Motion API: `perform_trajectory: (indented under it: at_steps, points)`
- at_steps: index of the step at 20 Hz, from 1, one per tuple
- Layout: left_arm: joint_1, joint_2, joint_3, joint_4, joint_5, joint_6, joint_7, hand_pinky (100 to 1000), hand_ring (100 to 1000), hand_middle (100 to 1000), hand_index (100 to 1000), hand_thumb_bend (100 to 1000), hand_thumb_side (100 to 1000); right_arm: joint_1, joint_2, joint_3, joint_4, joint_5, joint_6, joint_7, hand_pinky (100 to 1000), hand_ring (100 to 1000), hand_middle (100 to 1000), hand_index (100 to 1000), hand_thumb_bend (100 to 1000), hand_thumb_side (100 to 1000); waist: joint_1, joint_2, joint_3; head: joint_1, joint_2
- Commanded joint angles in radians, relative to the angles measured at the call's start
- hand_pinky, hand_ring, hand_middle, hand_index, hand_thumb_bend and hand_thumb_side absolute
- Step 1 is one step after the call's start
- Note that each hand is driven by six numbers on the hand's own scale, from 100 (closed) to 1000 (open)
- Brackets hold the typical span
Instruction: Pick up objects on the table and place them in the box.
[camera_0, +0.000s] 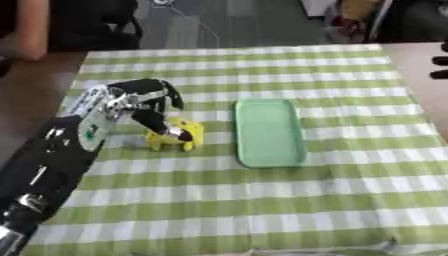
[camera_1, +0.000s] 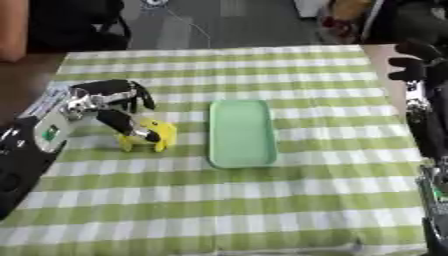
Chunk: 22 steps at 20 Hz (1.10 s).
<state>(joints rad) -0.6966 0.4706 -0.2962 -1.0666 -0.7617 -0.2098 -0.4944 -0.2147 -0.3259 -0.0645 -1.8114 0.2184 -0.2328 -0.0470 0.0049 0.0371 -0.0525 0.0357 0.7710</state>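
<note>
So the left robot hand (camera_0: 149, 107) is a little above the surface (camera_0: 262, 200), which has a green and white checked cloth over it. It comes in from the lower left, the arm black with silver bits and a small green mark on the forearm. Its fingers are curled down over a yellow toy (camera_0: 179, 135), and one dark finger with a pale tip lies right across the front of it. From where I stand it looks like the hand has closed around the toy, though the toy's bottom edge seems to sit on the cloth. Can't make out what the toy is, just a lumpy yellow thing with little legs or stubs at the bottom.

Just beside the toy, towards the middle of the cloth, there's a pale green tray (camera_0: 269, 150), a flat rounded rectangle with its long side running away from the robot. Nothing in it. Toy and tray are near each other but not touching.

The right robot hand (camera_1: 416, 62) is up at the far right edge, off the cloth, dark fingers pointing in towards the surface. They look fairly straight and they hold nothing. The arm runs down the right side.
</note>
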Motion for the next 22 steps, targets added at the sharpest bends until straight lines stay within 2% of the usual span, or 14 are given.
perform_trajectory:
  at_steps: [1, 19, 21, 22]
  points:
    - [-0.01, 0.005, -0.001, -0.004, -0.003, -0.002, -0.003, 572, 550, 701, 773, 908, 693, -0.013, -0.016, -0.005, -0.013, -0.002, 0.0, 0.001, 677, 751, 775, 878, 100, 839, 0.001, -0.009, -0.002, 0.008, -0.001]
    - [-0.005, -0.03, 0.002, 0.057, -0.081, -0.024, 0.014, 533, 535, 670, 746, 887, 679, -0.018, -0.015, -0.003, -0.018, -0.005, -0.001, 0.003, 678, 751, 775, 878, 100, 839, -0.003, -0.001, -0.004, 0.017, -0.001]
    - [-0.004, -0.037, 0.005, 0.068, -0.095, -0.025, 0.02, 520, 526, 662, 741, 875, 674, -0.019, -0.015, -0.002, -0.018, -0.005, -0.001, 0.004, 678, 751, 775, 878, 100, 839, -0.004, 0.0, -0.005, 0.019, -0.001]
    - [-0.004, -0.04, 0.007, 0.074, -0.102, -0.026, 0.024, 474, 492, 629, 725, 839, 657, -0.02, -0.015, -0.002, -0.019, -0.005, -0.001, 0.004, 678, 751, 775, 878, 100, 839, -0.004, 0.001, -0.005, 0.02, -0.001]
